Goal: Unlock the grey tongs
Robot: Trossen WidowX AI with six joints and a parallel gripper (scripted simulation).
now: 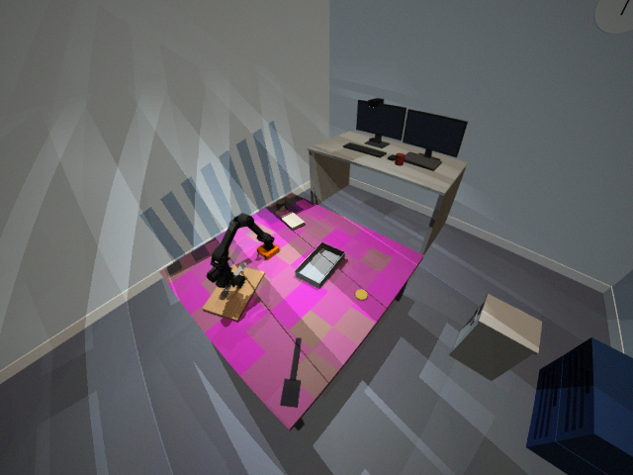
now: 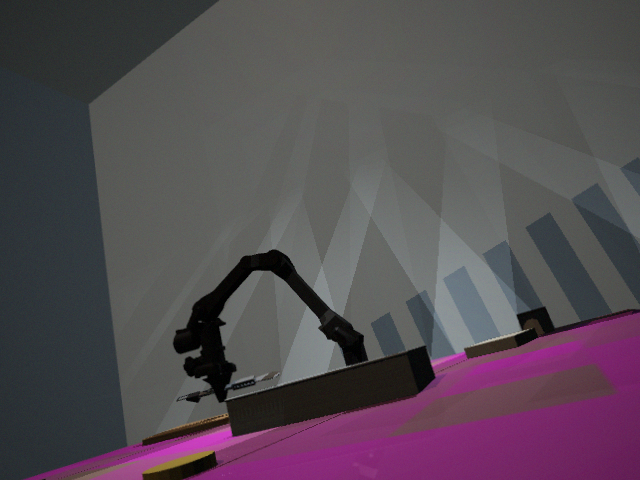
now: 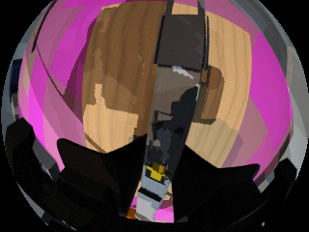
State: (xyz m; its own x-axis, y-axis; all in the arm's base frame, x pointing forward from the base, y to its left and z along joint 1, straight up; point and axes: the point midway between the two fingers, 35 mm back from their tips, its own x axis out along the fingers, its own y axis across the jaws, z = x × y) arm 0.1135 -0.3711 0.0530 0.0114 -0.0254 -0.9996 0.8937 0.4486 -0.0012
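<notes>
The grey tongs (image 1: 241, 268) (image 2: 244, 381) (image 3: 176, 77) are held a little above the wooden board (image 1: 250, 282) (image 2: 180, 429) (image 3: 111, 53). They lie nearly level, with one end slightly lower in the exterior view. My gripper (image 2: 222, 396) (image 3: 161, 138) points down and is shut on the tongs, one black finger on each side of them. The arms of the tongs look close together; whether the lock is released cannot be told. The roasting tin (image 1: 308, 282) (image 2: 320, 395) stands apart from the board, with no tongs across it.
A dark spatula-like tool (image 1: 290, 392) lies near the table's front corner. A yellow disc (image 1: 361, 294) (image 2: 178, 467) lies in front of the tin. A pale-topped block (image 1: 293, 220) (image 2: 491, 345) is at the back. The arm's orange base (image 1: 268, 250) stands between board and block.
</notes>
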